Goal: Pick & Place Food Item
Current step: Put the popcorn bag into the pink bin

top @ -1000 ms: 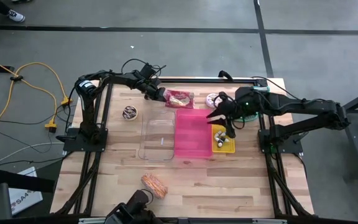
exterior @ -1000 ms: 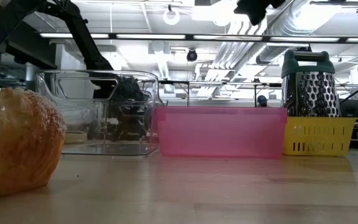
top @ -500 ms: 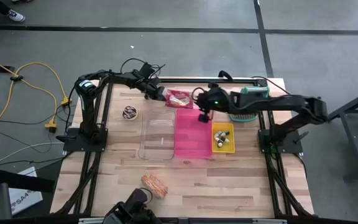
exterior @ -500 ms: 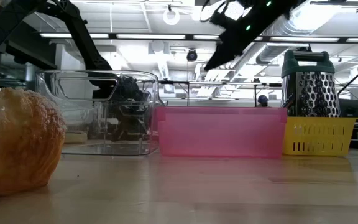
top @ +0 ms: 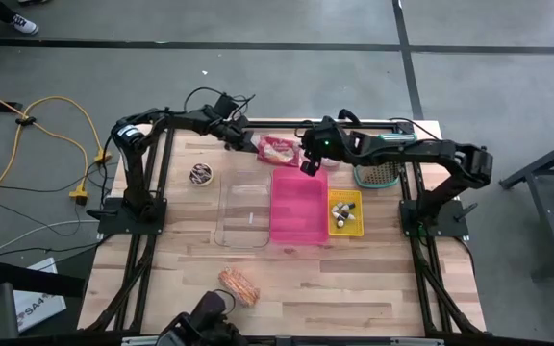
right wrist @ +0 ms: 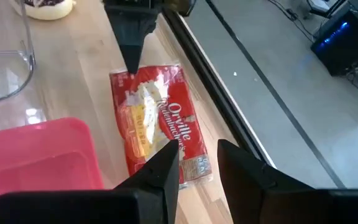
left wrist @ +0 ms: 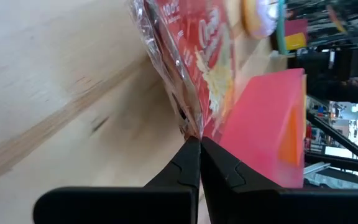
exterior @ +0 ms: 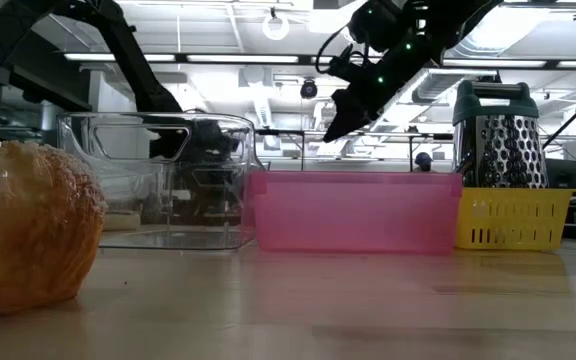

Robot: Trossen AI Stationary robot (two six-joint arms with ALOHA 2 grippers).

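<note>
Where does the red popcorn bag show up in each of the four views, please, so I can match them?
High view: popcorn bag at the table's far edge, just beyond the pink bin.
Low view: not visible.
Left wrist view: fills the upper middle, its edge pinched in the shut left claw.
Right wrist view: centre, ahead of the right claw.
Shared landmark: the pink bin.

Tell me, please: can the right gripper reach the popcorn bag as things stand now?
Probably yes. The right gripper hovers part open well above the popcorn bag's right end, with nothing between them. The left gripper is shut on the bag's far corner, so only the near end is free to grasp.
</note>
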